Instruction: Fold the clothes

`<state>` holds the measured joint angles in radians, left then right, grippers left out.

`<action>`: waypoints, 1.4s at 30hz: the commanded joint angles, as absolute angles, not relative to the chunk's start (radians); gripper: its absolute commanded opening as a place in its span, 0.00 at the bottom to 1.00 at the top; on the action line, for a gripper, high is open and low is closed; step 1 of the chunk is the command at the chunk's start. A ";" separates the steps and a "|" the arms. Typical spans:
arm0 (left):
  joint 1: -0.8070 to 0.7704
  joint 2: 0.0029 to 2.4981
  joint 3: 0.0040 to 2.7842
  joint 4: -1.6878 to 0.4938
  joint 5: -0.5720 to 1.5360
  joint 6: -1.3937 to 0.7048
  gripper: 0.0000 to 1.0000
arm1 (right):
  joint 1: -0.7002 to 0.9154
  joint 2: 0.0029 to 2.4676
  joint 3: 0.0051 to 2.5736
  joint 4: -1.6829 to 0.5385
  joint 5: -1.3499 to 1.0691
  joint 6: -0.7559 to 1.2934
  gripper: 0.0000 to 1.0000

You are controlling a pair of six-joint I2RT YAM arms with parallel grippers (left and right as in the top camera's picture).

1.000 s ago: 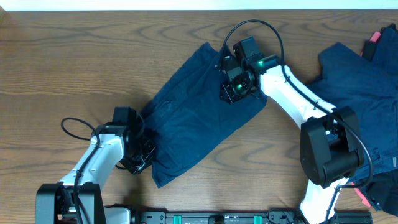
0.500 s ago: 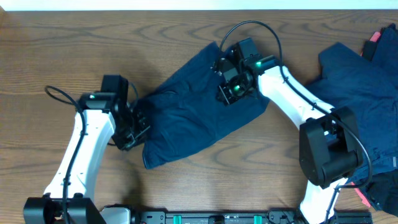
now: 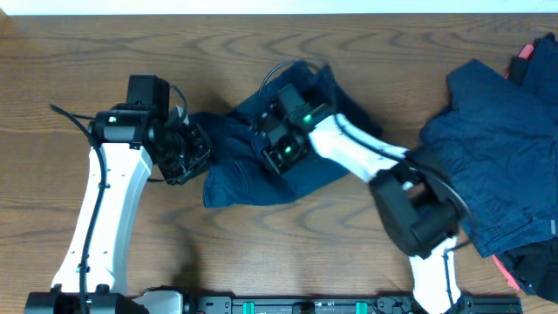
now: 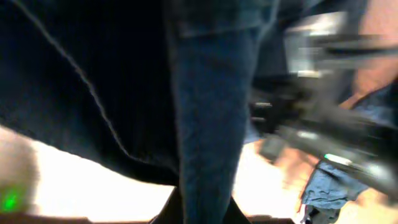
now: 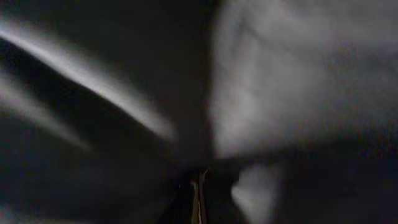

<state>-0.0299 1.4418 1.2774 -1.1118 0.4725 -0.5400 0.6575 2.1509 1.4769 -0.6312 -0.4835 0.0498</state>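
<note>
One of the clothes, a dark navy garment [image 3: 244,179], lies bunched on the wooden table [image 3: 78,61] between my two arms. My left gripper [image 3: 193,150] is shut on its left edge. In the left wrist view a fold of the navy garment [image 4: 205,93] runs down into the shut left gripper [image 4: 202,210]. My right gripper [image 3: 277,150] sits over the middle of the garment, just shut on cloth there. The right wrist view is dark and blurred: the right gripper [image 5: 199,196] has its jaws pressed together amid navy cloth [image 5: 298,81].
A heap of more navy clothes [image 3: 497,131] covers the table's right side. Small red-pink objects show at the top right [image 3: 524,51] and bottom right [image 3: 507,276]. The left arm's cable [image 3: 70,118] loops out to the left.
The right gripper shut and swept left and toward the front. The left gripper carried the left edge up and back; the garment is now bunched.
</note>
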 commanded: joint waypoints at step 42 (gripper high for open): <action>-0.374 1.588 1.343 -0.762 0.397 -0.544 0.06 | 0.368 2.083 1.454 -0.883 -0.280 0.088 0.01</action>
<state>-0.3458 1.5864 1.3163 -0.7868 0.3664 -0.5251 0.3607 2.0510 1.4601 -0.8894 -0.2867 0.1070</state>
